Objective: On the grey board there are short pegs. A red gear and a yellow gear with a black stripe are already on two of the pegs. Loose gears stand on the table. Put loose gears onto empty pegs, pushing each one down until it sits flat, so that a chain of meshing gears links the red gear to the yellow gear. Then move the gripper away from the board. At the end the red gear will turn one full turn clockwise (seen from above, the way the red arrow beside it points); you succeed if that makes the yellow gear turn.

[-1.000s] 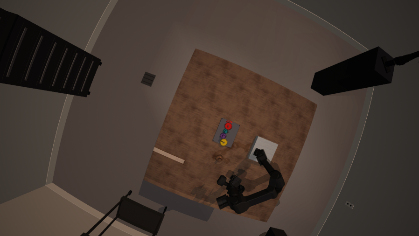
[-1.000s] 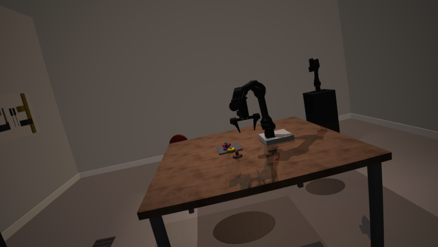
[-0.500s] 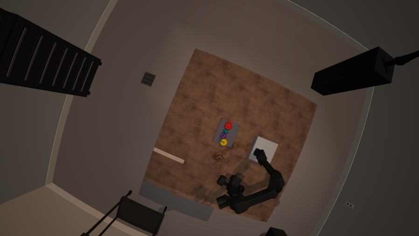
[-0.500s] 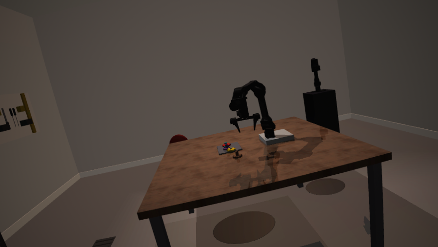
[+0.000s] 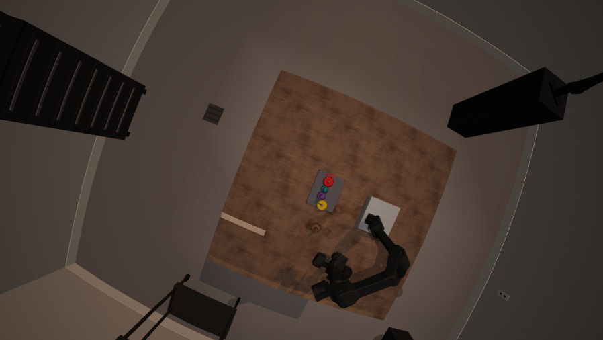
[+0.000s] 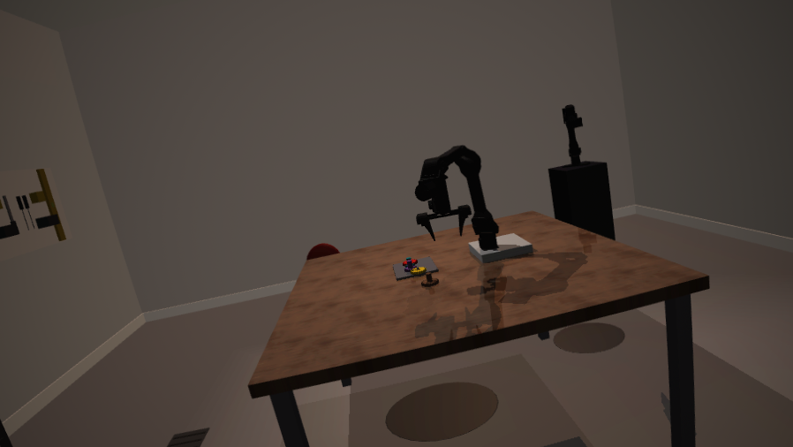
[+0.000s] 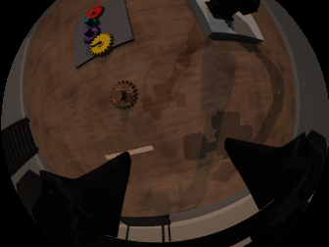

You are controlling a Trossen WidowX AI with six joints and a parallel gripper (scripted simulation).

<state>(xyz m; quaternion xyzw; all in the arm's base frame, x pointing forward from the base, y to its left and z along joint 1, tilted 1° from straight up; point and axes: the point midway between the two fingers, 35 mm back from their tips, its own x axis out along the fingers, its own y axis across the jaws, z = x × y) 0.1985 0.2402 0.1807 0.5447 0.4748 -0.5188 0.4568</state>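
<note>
The grey board (image 5: 336, 191) (image 7: 117, 24) bears a row of four gears: the red gear (image 5: 328, 181) (image 7: 94, 12), a small teal gear (image 5: 324, 189) (image 7: 91, 22), a purple gear (image 5: 321, 195) (image 7: 90, 33) and the yellow gear (image 5: 320, 205) (image 7: 101, 44) with its black stripe. Neighbours look touching or nearly so; whether all sit flat is too small to tell. A brown gear (image 5: 315, 228) (image 6: 429, 282) (image 7: 124, 95) with a raised hub stands on the table off the board's yellow end. My gripper (image 6: 448, 238) (image 7: 179, 151) is open and empty, high above the table and away from the board.
The arm's base stands on a white block (image 5: 385, 207) (image 6: 507, 247) (image 7: 235, 32) to the right of the board in the top view. A pale strip of reflected light lies on the wooden table (image 5: 295, 105) (image 6: 343, 327). Shadows of the arm fall across the tabletop.
</note>
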